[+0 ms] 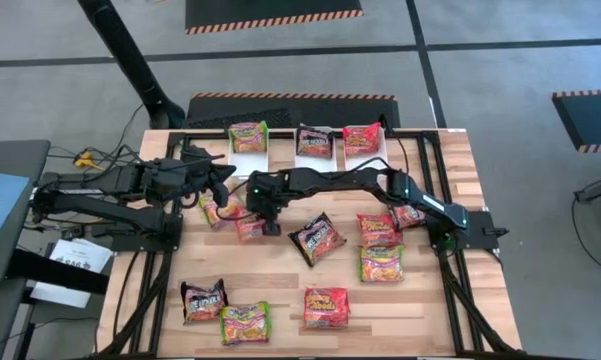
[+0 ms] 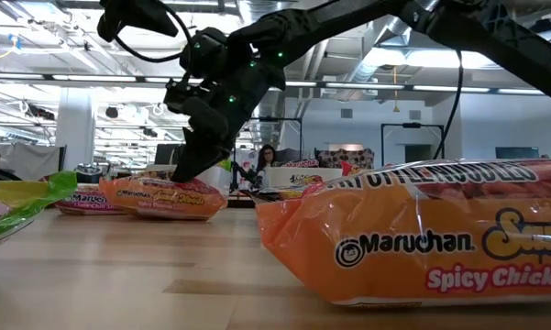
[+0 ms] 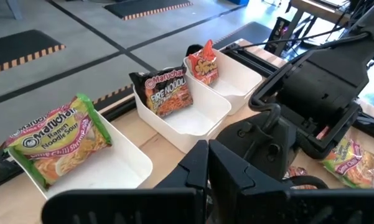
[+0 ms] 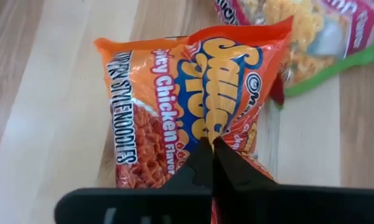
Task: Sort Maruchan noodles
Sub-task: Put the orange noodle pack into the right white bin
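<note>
Orange packet [image 4: 174, 118] flat — lengthwise along planks

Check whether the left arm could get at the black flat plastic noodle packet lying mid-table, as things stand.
Probably not directly. The right pincer and its arm span the table, between the left pincer and the black flat plastic noodle packet. The packet itself lies uncovered on the wooden table.
</note>
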Motion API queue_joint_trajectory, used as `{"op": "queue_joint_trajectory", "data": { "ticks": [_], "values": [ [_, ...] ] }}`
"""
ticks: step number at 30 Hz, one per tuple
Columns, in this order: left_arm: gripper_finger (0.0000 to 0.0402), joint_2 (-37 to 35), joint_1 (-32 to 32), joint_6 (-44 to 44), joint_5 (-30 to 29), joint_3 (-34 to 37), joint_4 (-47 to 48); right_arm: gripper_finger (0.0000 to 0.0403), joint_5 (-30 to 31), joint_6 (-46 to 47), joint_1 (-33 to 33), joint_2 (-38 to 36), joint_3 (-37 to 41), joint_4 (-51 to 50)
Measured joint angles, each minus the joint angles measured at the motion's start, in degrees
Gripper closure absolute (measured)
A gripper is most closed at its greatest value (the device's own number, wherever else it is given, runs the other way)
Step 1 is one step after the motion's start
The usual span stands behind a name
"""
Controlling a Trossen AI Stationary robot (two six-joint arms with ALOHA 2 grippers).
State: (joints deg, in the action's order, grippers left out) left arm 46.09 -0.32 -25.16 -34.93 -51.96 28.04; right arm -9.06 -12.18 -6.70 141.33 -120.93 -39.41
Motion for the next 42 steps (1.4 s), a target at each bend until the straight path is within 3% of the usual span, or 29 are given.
{"op": "queue_joint_trajectory", "data": {
  "ticks": [8, 14, 23, 33, 37, 42],
  "values": [
    [0.0401, 0.00, 0.00, 0.45, 0.01, 0.00, 0.12, 0.0398, 1.20, 0.61, -0.25, -5.69, 0.57, -7.23],
    [0.0401, -0.02, 0.00, 0.45, 0.01, 0.00, 0.12, 0.0398, 6.99, -0.19, -0.99, -13.26, 0.36, -12.56],
    [0.0401, -0.01, 0.00, 0.41, 0.03, -0.02, 0.62, 0.0398, 22.82, -3.26, -3.26, -22.94, 0.20, -22.94],
    [0.0401, -0.02, 0.02, 0.33, 0.01, -0.02, 0.97, 0.0398, 24.25, 0.62, -10.29, -29.29, 0.43, -35.58],
    [0.0401, -0.02, 0.00, -0.07, 0.01, -0.02, 0.99, 0.0398, 24.80, 1.26, -12.85, -32.51, 6.79, -35.49],
    [0.0401, -0.02, 0.03, -0.62, 0.00, -0.02, 0.99, 0.0398, 25.50, 1.55, -15.30, -40.35, 24.27, -27.48]
  ]
}}
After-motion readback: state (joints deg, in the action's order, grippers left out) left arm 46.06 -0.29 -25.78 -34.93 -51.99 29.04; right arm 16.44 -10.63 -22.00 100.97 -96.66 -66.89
